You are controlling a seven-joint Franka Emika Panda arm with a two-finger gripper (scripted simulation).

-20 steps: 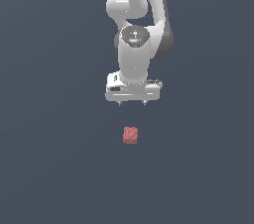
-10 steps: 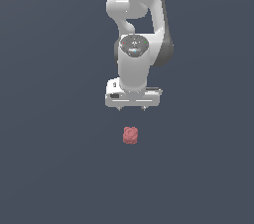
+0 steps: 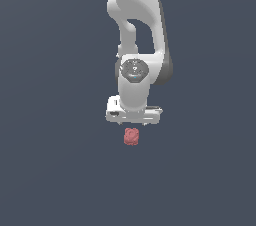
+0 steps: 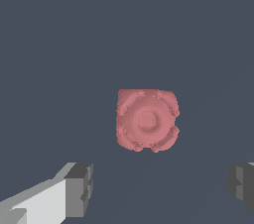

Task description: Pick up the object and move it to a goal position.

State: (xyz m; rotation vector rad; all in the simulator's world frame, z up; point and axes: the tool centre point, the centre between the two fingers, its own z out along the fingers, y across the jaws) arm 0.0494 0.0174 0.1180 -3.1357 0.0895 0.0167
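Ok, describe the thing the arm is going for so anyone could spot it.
Find the white arm's gripper hanging over the plain dark grey floor. Just beneath it sits the object, a small pinkish-red lumpy cube. It is the only coloured item, far narrower than the gripper.

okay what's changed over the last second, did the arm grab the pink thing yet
Not yet. The gripper has come down until it hangs just over the pink object, jaws open, fingers wide apart, nothing held. The object has stayed where it was on the grey floor.
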